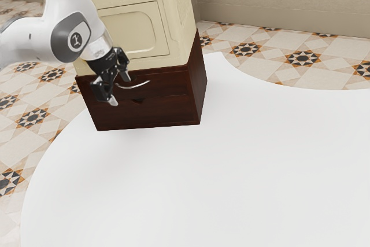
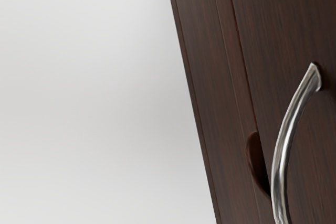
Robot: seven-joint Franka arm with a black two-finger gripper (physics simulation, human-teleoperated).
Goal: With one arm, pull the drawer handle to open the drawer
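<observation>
My gripper (image 1: 119, 89) is open at the dark wood cabinet's front, its two fingertips standing apart near one end of the curved silver handle (image 1: 139, 85). The handle's other end extends toward the exterior view's right, free of the fingers. In the wrist view the metal handle (image 2: 285, 150) arches out from the upper drawer front (image 2: 294, 35). In the exterior view that drawer front (image 1: 165, 87) looks flush with the cabinet. Whether the fingers touch the handle cannot be told.
A cream plastic crate (image 1: 133, 27) rests on top of the cabinet. Below the handle is a lower drawer (image 1: 165, 111) with a dark notch at its top edge. The white round table (image 1: 202, 183) spreads out before the cabinet, with patterned floor tiles beyond.
</observation>
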